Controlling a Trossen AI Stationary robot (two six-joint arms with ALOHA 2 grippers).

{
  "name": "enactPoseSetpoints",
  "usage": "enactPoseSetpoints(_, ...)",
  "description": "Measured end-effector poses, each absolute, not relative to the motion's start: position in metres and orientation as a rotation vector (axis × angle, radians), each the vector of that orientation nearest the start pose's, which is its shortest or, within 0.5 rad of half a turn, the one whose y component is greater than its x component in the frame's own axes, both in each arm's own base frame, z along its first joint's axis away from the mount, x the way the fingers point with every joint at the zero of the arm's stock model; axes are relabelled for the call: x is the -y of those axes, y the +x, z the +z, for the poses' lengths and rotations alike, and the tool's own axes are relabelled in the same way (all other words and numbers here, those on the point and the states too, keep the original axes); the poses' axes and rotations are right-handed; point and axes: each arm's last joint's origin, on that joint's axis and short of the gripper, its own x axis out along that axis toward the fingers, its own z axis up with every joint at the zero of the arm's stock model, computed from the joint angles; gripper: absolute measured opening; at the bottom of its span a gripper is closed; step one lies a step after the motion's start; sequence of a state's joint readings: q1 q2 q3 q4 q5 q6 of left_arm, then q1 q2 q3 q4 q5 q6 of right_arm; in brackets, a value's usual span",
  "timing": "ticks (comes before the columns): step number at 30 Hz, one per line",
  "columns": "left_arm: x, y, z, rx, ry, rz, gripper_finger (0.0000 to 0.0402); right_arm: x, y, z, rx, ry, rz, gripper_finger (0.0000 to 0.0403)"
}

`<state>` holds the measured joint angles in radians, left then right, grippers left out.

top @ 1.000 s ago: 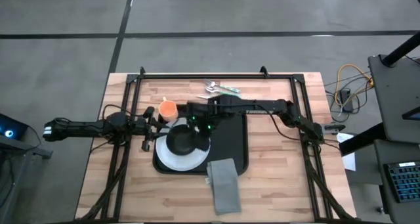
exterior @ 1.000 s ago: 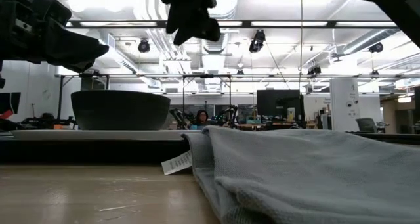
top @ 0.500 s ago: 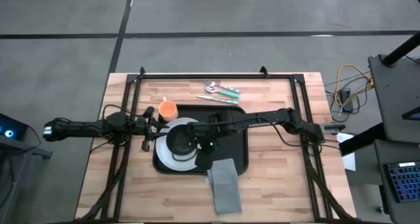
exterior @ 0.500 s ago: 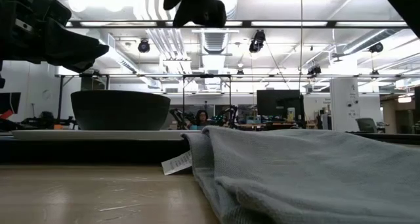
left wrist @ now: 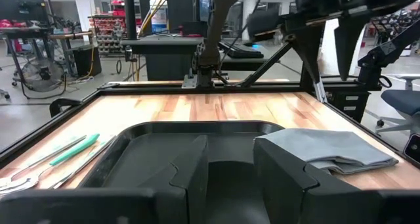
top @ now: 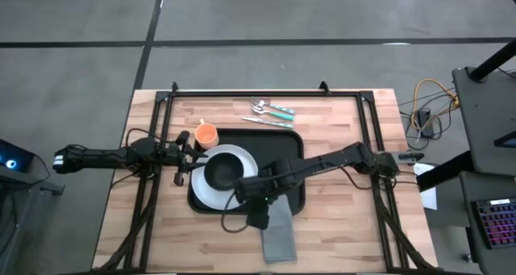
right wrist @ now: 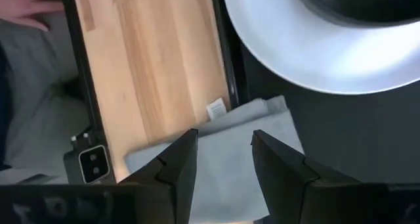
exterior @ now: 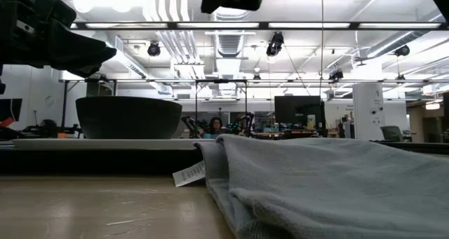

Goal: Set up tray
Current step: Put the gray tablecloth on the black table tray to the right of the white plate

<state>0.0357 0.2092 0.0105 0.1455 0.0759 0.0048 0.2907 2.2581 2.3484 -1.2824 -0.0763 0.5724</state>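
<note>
Swinging down from the top of the tray a second ago, the right gripper (top: 260, 218) now hangs at the tray's lower edge, right over the upper end of the grey napkin (top: 276, 227), fingers (right wrist: 177, 163) spread with nothing between them. Centre frame in the high view sits the black tray (top: 289, 164), its left half filled by the white plate (top: 243, 160) carrying the dark bowl (top: 222, 172), its right half bare. That napkin overlaps the tray's lower rim and runs out onto the wooden table (top: 339, 218). In the tray's upper left corner stands the orange cup (top: 206, 135); cutlery (top: 270, 111) lies just above the top rim. At the tray's left edge waits the left gripper (top: 181, 157), jaws parted and empty.
</note>
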Motion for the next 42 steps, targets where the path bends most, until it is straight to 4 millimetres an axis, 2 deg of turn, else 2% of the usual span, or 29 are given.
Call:
enactPoseSetpoints(9, -0.002, 0.110, 0.164, -0.053, 0.002, -0.040, 0.0105, -0.158, 0.432, 0.295, -1.261, 0.338, -0.067, 0.0141)
enactPoseSetpoints(19, -0.002, 0.110, 0.164, -0.053, 0.002, -0.040, 0.0105, -0.162, 0.421, 0.295, -1.264, 0.227, -0.176, 0.0142)
enactPoseSetpoints(24, -0.002, 0.110, 0.164, -0.053, 0.002, -0.040, 0.0105, -0.148, 0.395, 0.315, -1.240, 0.168, -0.309, 0.0143)
enactPoseSetpoints(28, -0.002, 0.110, 0.164, -0.053, 0.002, -0.040, 0.0105, -0.132, 0.363, 0.338, -1.127, 0.187, -0.412, 0.0145)
enactPoseSetpoints(30, -0.002, 0.110, 0.164, -0.053, 0.002, -0.040, 0.0105, -0.126, 0.349, 0.341, -1.062, 0.220, -0.430, 0.0146)
enactPoseSetpoints(32, -0.002, 0.110, 0.164, -0.053, 0.002, -0.040, 0.0105, -0.121, 0.336, 0.335, -1.014, 0.251, -0.422, 0.0145)
enactPoseSetpoints(37, -0.002, 0.110, 0.164, -0.053, 0.002, -0.041, 0.0105, -0.109, 0.309, 0.301, -0.913, 0.419, -0.385, 0.0139)
enactPoseSetpoints(42, -0.002, 0.110, 0.164, -0.053, 0.002, -0.040, 0.0105, -0.117, 0.296, 0.269, -0.795, 0.631, -0.201, 0.0132)
